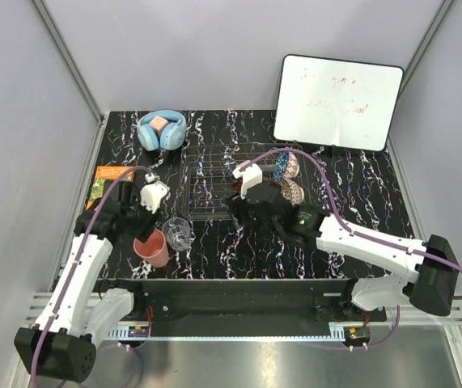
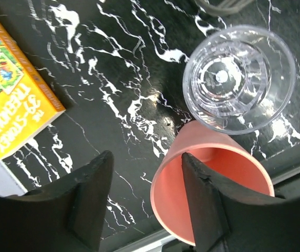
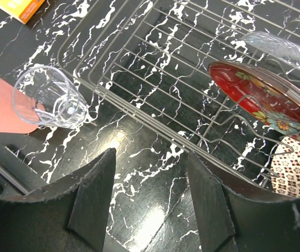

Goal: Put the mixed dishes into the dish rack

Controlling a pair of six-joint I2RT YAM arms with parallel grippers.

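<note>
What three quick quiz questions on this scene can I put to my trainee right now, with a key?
1. True or false: the red floral plate is already in the dish rack.
2. Which thing stands right beside the salmon-pink cup? A) the clear tumbler B) the blue headphones C) the whiteboard
3. In one word: what does the right claw hold?

Key: 1 true. 2 A. 3 nothing; it is open over the bare tabletop by the rack's near edge.
</note>
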